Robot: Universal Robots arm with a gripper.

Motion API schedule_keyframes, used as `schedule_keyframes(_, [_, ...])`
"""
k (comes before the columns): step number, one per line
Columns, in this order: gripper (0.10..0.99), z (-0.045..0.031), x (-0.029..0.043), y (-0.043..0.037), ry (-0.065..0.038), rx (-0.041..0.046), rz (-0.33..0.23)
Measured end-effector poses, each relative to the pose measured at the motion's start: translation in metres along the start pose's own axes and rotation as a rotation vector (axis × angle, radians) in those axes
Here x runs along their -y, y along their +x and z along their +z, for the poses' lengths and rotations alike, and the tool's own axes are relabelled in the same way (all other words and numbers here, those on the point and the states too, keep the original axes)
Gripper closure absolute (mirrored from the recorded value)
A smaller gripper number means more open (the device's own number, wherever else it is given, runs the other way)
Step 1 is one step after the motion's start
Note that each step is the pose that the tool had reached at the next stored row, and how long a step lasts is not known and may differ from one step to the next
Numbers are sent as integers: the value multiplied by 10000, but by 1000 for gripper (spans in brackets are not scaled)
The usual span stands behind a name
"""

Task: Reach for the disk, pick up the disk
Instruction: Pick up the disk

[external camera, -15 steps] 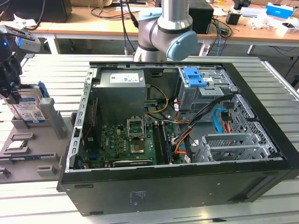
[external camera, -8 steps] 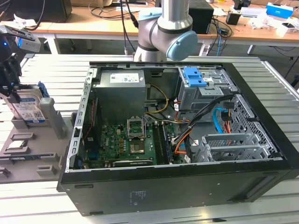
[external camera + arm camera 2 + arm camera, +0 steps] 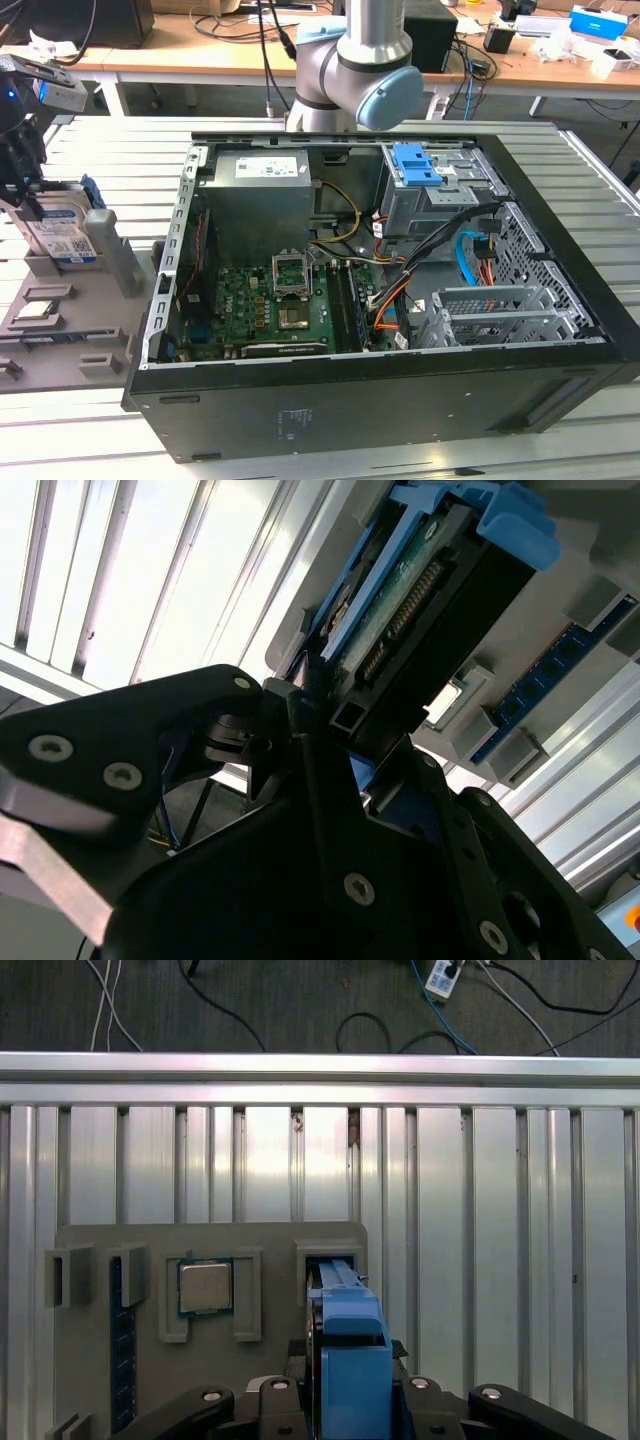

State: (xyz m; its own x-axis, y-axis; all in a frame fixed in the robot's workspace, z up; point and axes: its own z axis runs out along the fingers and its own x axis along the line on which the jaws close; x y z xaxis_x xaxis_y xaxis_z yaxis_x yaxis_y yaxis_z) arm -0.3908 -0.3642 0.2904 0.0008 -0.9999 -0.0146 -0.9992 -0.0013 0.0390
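Observation:
The disk [image 3: 58, 238] stands on edge in a slot of the grey holder tray [image 3: 60, 335] at the exterior view's far left, showing its white label and blue side rail. My gripper [image 3: 28, 195] sits over its upper end. In the first wrist view the disk's blue rail [image 3: 352, 1360] runs between the black finger links of my gripper [image 3: 350, 1405], which hug both its sides. The second wrist view shows the disk's green circuit-board side [image 3: 420, 590] with a black finger [image 3: 305, 705] pressed against its edge. The gripper looks shut on the disk.
A small square silver chip [image 3: 205, 1287] and a blue memory stick [image 3: 122, 1350] lie in other slots of the tray [image 3: 100, 1240]. The open computer case [image 3: 380, 300] stands just beside the tray on the exterior view's right. A blue latch [image 3: 417, 165] tops its drive cage.

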Motion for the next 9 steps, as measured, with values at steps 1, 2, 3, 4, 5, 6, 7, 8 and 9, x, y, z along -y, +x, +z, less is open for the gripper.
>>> schedule_keyframes(1, [722,0,0,0,0,0,0])
schedule_keyframes(2, [722,0,0,0,0,0,0])
schedule_keyframes(3, [722,0,0,0,0,0,0])
schedule_keyframes(4, [722,0,0,0,0,0,0])
schedule_keyframes(5, [722,0,0,0,0,0,0])
schedule_keyframes(6, [722,1,0,0,1,0,0])
schedule_keyframes(7, [722,0,0,0,1,0,0])
schedule_keyframes(8, [722,-4,0,0,4,2,-1])
schedule_keyframes(9, [722,-11,0,-1,2,1,-1])
